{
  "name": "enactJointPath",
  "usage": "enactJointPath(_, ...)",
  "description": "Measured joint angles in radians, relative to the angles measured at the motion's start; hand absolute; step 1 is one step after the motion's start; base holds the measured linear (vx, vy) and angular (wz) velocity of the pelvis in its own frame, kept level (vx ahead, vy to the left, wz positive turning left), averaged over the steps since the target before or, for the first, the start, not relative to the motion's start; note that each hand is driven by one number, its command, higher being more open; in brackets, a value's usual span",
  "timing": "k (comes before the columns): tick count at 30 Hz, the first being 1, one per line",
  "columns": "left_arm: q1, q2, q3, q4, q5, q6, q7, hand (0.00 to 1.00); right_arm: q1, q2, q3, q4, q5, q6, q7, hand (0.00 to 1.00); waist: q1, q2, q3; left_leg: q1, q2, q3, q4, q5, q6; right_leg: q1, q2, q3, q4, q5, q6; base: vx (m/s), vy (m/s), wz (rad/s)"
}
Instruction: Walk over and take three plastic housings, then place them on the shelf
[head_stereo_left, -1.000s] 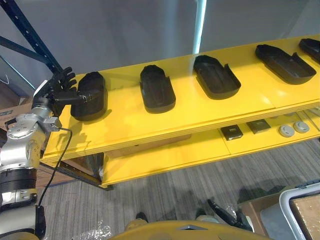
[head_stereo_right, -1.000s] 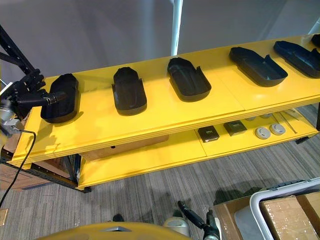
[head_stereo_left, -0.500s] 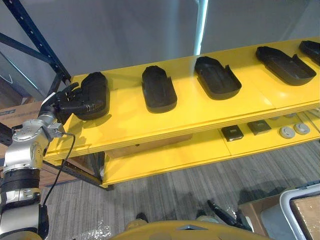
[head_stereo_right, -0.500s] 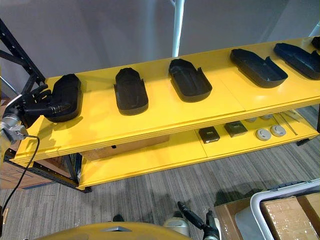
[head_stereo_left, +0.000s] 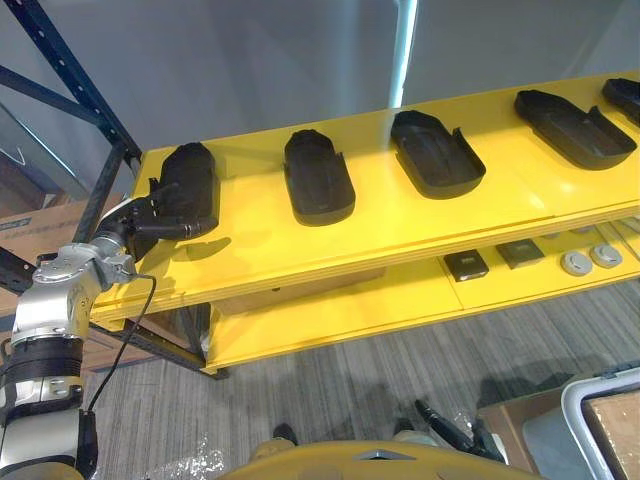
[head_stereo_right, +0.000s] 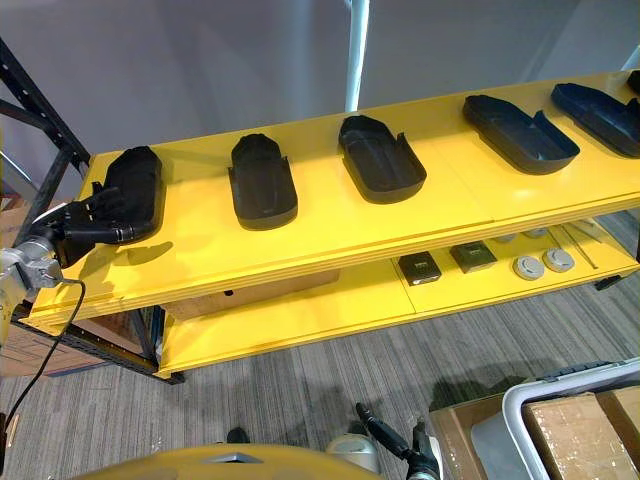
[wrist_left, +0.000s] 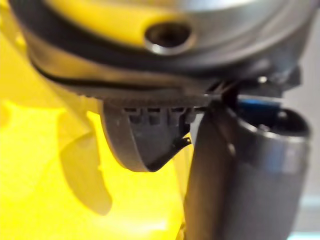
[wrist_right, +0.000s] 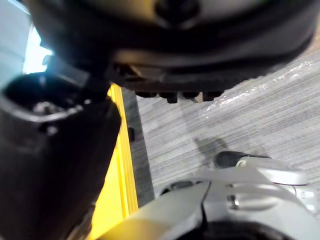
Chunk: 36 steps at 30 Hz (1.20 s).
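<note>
Nothing legible: no text, label, brand, number or sign readable anywhere in view

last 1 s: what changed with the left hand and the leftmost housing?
The left hand dropped from raised beside the leftmost black plastic housing to its near end, drawing back towards the front edge of the yellow shelf; whether it grips can't be told. That housing stayed on the shelf, as did the other black housings. The right hand stayed low.
</note>
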Motion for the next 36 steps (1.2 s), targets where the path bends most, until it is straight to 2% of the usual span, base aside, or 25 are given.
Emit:
enactJointPath(20, 0.004, 0.002, -0.003, -0.001, 0.115, 0.004, -0.102, 1.0, -0.003, -0.003, -0.014, 0.001, 0.0, 0.0, -0.001, 1.0, 0.001, 0.015, -0.007, -0.005, -0.001, -0.013, -0.001, 0.0, 0.0, 0.009, 0.001, -0.016, -0.011, 0.001, 0.002, 0.0, 0.0, 0.01)
enactJointPath(26, 0.005, 0.004, -0.015, -0.001, 0.109, -0.008, -0.063, 1.0, -0.004, -0.003, -0.016, 0.003, 0.0, 0.0, -0.001, 1.0, 0.001, 0.015, -0.007, -0.006, -0.001, -0.013, -0.001, 0.0, 0.0, 0.009, 0.001, -0.016, -0.011, 0.001, 0.002, 0.0, 0.0, 0.0)
enactJointPath(28, 0.009, 0.004, -0.02, -0.001, 0.077, -0.045, -0.012, 1.0, -0.004, -0.003, -0.016, 0.003, 0.0, 0.0, -0.001, 1.0, 0.001, 0.015, -0.007, -0.007, -0.001, -0.013, 0.0, 0.0, 0.0, 0.007, 0.001, -0.016, -0.011, 0.001, 0.002, 0.0, 0.0, 0.0)
enactJointPath(31, 0.015, 0.003, -0.02, -0.059, 0.021, -0.126, 0.122, 1.0, -0.004, -0.003, -0.018, 0.018, 0.0, -0.004, 0.0, 1.0, 0.005, 0.013, -0.008, -0.01, 0.0, -0.012, 0.0, -0.002, -0.002, 0.005, 0.003, -0.015, -0.012, 0.001, 0.001, 0.0, 0.0, 0.0)
enactJointPath(33, 0.013, 0.003, -0.004, -0.179, -0.053, -0.242, 0.251, 1.0, -0.003, -0.003, -0.019, 0.032, -0.001, -0.012, 0.0, 1.0, 0.006, 0.011, -0.009, -0.009, 0.0, -0.012, 0.0, -0.002, -0.002, 0.004, 0.004, -0.013, -0.012, 0.001, 0.001, 0.0, 0.0, 0.0)
enactJointPath(35, 0.002, 0.002, 0.002, -0.246, -0.07, -0.306, 0.3, 1.0, -0.003, -0.003, -0.02, 0.036, -0.001, -0.014, 0.0, 1.0, 0.006, 0.01, -0.009, -0.009, 0.0, -0.011, 0.0, -0.003, -0.002, 0.004, 0.004, -0.011, -0.012, 0.001, 0.001, 0.0, 0.0, 0.0)
enactJointPath(36, -0.024, 0.0, 0.004, -0.305, -0.107, -0.377, 0.338, 1.0, -0.004, -0.003, -0.02, 0.042, -0.002, -0.015, 0.0, 1.0, 0.006, 0.009, -0.01, -0.009, 0.0, -0.011, 0.0, -0.003, -0.002, 0.004, 0.005, -0.009, -0.012, 0.001, 0.001, 0.0, 0.0, -0.04)
